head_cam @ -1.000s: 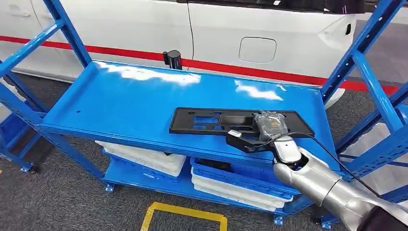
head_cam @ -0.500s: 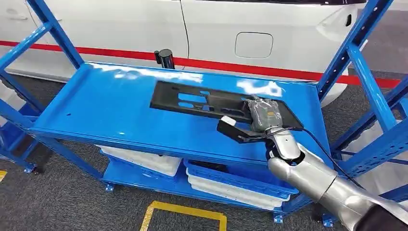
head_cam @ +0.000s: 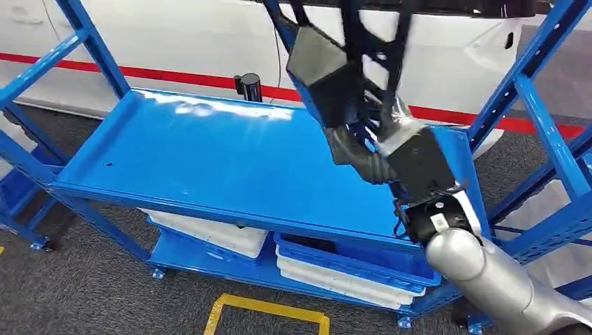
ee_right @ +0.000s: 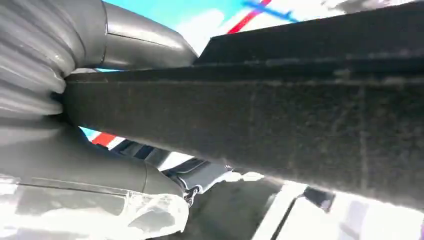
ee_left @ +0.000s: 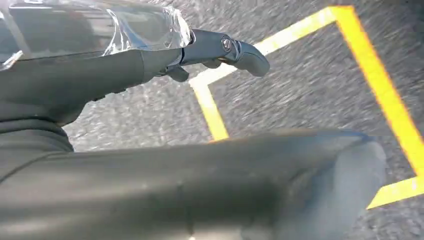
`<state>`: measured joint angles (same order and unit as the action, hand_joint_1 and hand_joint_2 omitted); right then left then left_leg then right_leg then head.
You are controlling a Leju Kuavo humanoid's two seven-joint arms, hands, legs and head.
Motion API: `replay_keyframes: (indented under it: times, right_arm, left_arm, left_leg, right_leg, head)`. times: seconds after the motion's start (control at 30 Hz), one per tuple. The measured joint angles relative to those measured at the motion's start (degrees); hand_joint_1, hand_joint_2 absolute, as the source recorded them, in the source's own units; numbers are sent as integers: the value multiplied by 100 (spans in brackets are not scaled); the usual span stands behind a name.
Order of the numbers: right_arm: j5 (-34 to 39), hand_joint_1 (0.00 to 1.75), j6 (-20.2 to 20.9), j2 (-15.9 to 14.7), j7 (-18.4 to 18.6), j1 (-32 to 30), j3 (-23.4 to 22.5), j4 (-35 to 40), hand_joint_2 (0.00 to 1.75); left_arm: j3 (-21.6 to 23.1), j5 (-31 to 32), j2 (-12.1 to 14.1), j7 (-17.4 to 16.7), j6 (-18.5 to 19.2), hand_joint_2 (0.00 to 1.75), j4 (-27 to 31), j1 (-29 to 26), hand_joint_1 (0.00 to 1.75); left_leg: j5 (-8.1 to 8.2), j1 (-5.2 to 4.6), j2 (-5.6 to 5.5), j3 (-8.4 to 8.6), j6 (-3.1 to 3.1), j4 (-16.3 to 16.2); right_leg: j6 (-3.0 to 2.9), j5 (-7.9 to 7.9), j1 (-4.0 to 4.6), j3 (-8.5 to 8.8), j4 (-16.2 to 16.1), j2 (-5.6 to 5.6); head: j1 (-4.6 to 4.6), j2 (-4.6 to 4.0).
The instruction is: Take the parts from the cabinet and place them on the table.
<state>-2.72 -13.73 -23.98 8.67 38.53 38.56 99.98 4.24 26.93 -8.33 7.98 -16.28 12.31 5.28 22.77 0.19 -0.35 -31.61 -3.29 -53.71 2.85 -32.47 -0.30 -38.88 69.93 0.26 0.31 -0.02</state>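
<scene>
Above the right end of the blue shelf [head_cam: 209, 160], the right hand [head_cam: 380, 150] grasps the black panel [head_cam: 328, 77], which is lifted clear of the shelf surface and stands tilted, its upper part running out of the head view at the top edge. In the right wrist view the right hand [ee_right: 75, 165] closes its thumb and fingers around the black panel [ee_right: 280, 125], whose dark textured edge crosses the frame. The silver right arm [head_cam: 489, 279] rises from the lower right corner of the head view to the hand. White trays [head_cam: 209, 230] lie on the lower shelf level, below the front edge. Behind the rack stands a white car [head_cam: 195, 35] with a red stripe. In the left wrist view the left hand [ee_left: 150, 65] hangs over grey floor [ee_left: 310, 80] marked with yellow tape [ee_left: 380, 90]; whether its fingers are clenched or released cannot be told.
</scene>
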Motion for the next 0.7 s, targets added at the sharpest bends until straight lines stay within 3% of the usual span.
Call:
replay_keyframes:
  times: [0.03, 0.07, 0.1, 0.17, 0.2, 0.23, 0.27, 0.33, 0.4, 0.43, 0.47, 0.53, 0.57, 0.6, 0.67, 0.7]
  right_arm:
    - [217, 175, 48, 2, -143, -95, -11, 189, 175]
    - [449, 175, 105, 7, -294, -207, -15, 346, 175]
    - [665, 175, 149, 22, -451, -327, -17, 496, 175]
    - [956, 175, 242, 70, -764, -530, -17, 792, 175]
    - [1022, 175, 273, 92, -882, -625, -17, 908, 175]
    - [1072, 175, 297, 116, -976, -696, -11, 993, 175]
    - [1118, 175, 335, 162, -1064, -816, 4, 1101, 175]
    - [1173, 175, 428, 214, -1215, -1044, 22, 1249, 175]
    - [1190, 175, 503, 273, -1276, -1139, 64, 1337, 175]
    - [1199, 175, 527, 315, -1300, -1185, 74, 1383, 175]
    - [1206, 175, 566, 363, -1346, -1282, 85, 1450, 175]
    - [1214, 175, 627, 428, -1377, -1422, 129, 1492, 175]
    - [1214, 175, 649, 444, -1383, -1466, 144, 1494, 175]
    - [1214, 175, 669, 459, -1394, -1508, 166, 1499, 175]
    - [1214, 175, 689, 481, -1403, -1543, 184, 1516, 175]
    - [1219, 175, 699, 509, -1416, -1561, 201, 1531, 175]
  left_arm:
    - [-7, -54, 11, 26, -11, 175, 0, 15, 0]
    - [-20, -109, 24, 68, -17, 175, 0, 25, 0]
    - [-37, -160, 33, 114, -24, 175, 0, 40, 0]
    - [-55, -223, 55, 199, -26, 175, 0, 67, 0]
    - [-65, -243, 72, 221, -26, 175, 0, 84, 0]
    - [-81, -256, 90, 247, -28, 175, 0, 95, 0]
    - [-92, -262, 105, 275, -44, 175, 0, 109, 0]
    - [-94, -295, 146, 319, -81, 175, 0, 120, 0]
    - [-98, -312, 208, 347, -101, 175, 0, 126, 0]
    - [-98, -319, 216, 367, -103, 175, 0, 135, 0]
    - [-96, -315, 240, 369, -129, 175, 0, 152, 0]
    - [-96, -273, 312, 354, -194, 175, 0, 155, 0]
    - [-96, -275, 343, 315, -210, 175, 0, 154, 0]
    - [-96, -277, 371, 275, -221, 175, 0, 155, 0]
    - [-96, -304, 402, 245, -245, 175, 2, 165, 0]
    - [-96, -356, 433, 243, -267, 175, 2, 180, 0]
  left_leg:
    - [2, 1, 1, 1, -2, -3]
    - [3, 3, 1, 3, -1, -2]
    - [5, 9, -4, 3, 3, -7]
    - [19, 23, -14, 20, 27, -17]
    - [33, 14, -22, 23, 59, -31]
    - [54, -18, -23, 5, 97, -63]
    - [60, -16, -21, 3, 129, -62]
    - [54, 9, -23, 10, 192, -31]
    - [127, 41, -20, -21, 258, -122]
    - [297, 42, -8, -113, 276, -336]
    - [595, 48, -7, -338, 299, -847]
    - [979, 47, -7, -760, 325, -1800]
    - [997, 46, -7, -843, 324, -1986]
    - [909, 46, -7, -800, 319, -1906]
    - [713, 43, -7, -629, 305, -1565]
    - [438, 37, -7, -324, 281, -955]
  right_leg:
    - [18, -96, -9, -187, 363, -1]
    - [27, -57, -24, -238, 427, -1]
    - [32, 112, -41, -143, 202, -1]
    - [40, 617, -78, 395, -856, -3]
    - [50, 768, -99, 655, -1325, -10]
    - [34, 724, -82, 711, -1474, -7]
    - [-35, 755, -63, 697, -1470, 10]
    - [-95, 748, -23, 692, -1468, 11]
    - [-187, 798, -53, 686, -1499, 9]
    - [-194, 799, -53, 682, -1501, 8]
    - [-225, 802, -51, 673, -1499, 2]
    - [-231, 801, -32, 655, -1496, -4]
    - [-232, 801, -29, 653, -1495, -1]
    - [-232, 801, -27, 657, -1494, 2]
    - [-231, 801, -26, 663, -1494, 7]
    - [-229, 801, -26, 673, -1494, 11]
  head:
    - [2, 2]
    - [2, 0]
    - [2, 2]
    - [2, 0]
    - [4, 2]
    - [4, 0]
    - [-2, 2]
    - [-4, 0]
    - [-4, 2]
    - [-11, 0]
    - [-28, 0]
    - [-31, 0]
    - [-33, 0]
    - [-33, 0]
    - [-33, 2]
    - [-35, 0]
